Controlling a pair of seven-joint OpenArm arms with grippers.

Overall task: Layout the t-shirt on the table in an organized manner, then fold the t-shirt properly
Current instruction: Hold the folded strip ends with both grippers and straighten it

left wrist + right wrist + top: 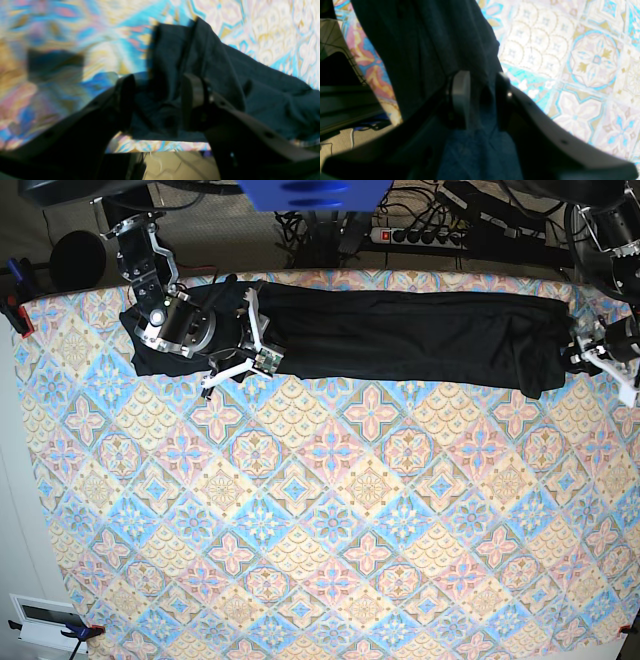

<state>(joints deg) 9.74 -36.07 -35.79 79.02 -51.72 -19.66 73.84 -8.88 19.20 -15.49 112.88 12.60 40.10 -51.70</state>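
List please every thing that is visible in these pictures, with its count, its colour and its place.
t-shirt: one, black, stretched in a long band along the far edge of the table.
table: one, cloth of blue, pink and cream tiles, fills the base view.
power strip: one, white, on the floor at the table's near left corner.
right gripper: one, dark, fabric between its fingers, at one end of the shirt.
left gripper: one, dark, fingers apart, at the other end.

The t-shirt (400, 335) is plain black and thin, stretched out as a long, narrow band across the far part of the counter (320, 520), running nearly from one side edge to the other. Its fabric lies mostly flat, with bunched folds at both ends. The counter carries a cloth of pastel blue, pink and cream diamond tiles with floral motifs.
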